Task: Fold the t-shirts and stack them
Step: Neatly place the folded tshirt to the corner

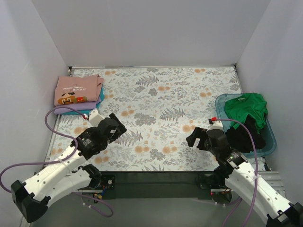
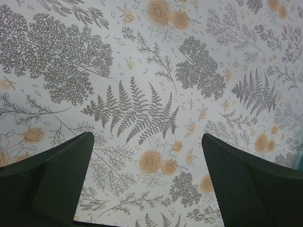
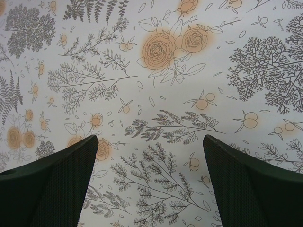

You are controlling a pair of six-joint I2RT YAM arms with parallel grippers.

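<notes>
My left pincer (image 1: 116, 125) and right pincer (image 1: 195, 137) hang spread, left of the translucent teal plastic tub (image 1: 220, 105) holding a green t-shirt (image 1: 246, 108).

Bright, even light fills every view, casting only faint, soft shadows. The floral cloth (image 2: 142, 71) reads crisp in both wrist views.

Folded t-shirts (image 1: 78, 92) sit stacked on the desk (image 1: 156, 94), beyond and left of the left tool (image 1: 118, 125). Loose t-shirts (image 1: 246, 109) lie in the tub (image 1: 219, 105), right of the right tool (image 1: 198, 138).
</notes>
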